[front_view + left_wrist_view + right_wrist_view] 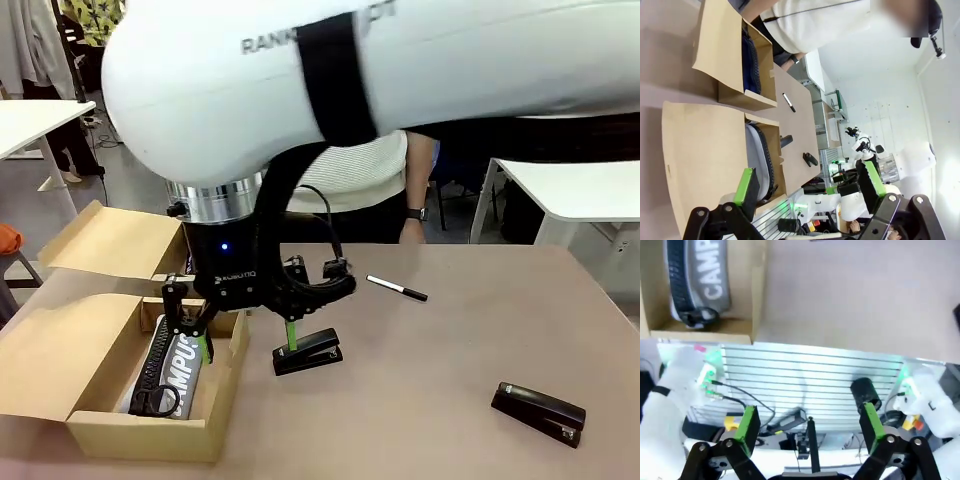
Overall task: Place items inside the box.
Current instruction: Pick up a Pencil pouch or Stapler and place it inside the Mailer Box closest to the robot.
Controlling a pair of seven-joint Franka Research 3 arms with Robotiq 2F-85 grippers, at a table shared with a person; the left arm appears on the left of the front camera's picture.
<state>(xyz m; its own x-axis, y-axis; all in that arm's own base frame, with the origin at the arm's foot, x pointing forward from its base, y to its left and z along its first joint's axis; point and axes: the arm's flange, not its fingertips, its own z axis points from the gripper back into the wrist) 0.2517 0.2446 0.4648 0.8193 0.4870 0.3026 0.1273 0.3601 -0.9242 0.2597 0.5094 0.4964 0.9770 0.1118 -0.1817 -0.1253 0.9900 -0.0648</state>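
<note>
**Pouch in the box, both tools wide open and empty**

The cardboard box point(150, 435) sits at the near-left corner of the counter point(450, 340) with its flaps folded out. The grey pouch point(170, 365) lies lengthwise inside it, "CAMPUS" lettering up and the ring pull at the end nearest the counter's near edge.

The right tool point(247, 342) hangs from its arm, which sweeps in across the top of the front view. Its fingers are spread as far as they go and hold nothing. From the front it overlaps the box's right wall and the first stapler point(308, 352). It hangs well above them.

In the right wrist view the right tool point(809, 412) looks down past the counter's near edge. The box point(757, 290) and the pouch point(700, 275) lie at the upper left of that view.

The left tool point(807, 172) is also fully spread and empty. It looks across the box point(705, 150) and the pouch point(757, 160) from the left end of the counter.

The first stapler rests on the counter just right of the box, toward the near edge. The second stapler point(538, 412) lies close to the near-right corner. The pen point(397, 289) lies around the middle, toward the far edge. A person point(355, 170) stands at the far edge.
</note>
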